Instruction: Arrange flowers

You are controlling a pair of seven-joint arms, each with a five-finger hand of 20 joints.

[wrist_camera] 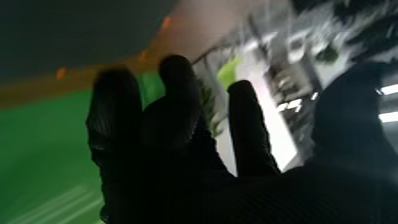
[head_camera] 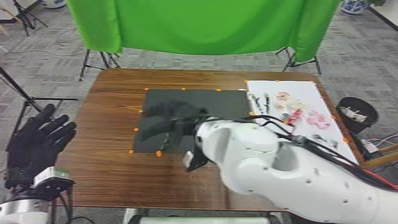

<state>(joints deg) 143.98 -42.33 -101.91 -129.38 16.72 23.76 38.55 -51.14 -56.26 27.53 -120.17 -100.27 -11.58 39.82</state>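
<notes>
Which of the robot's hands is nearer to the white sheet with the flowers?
Right. The right hand is over the dark mat, left of the white sheet; the left hand is farther off, beyond the table's left edge.

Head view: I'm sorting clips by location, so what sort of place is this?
Probably a robotics lab or recording studio: a green cloth hangs beyond the brown wooden table, a white robot arm extends over the tabletop, and the floor looks like grey office carpet.
</notes>
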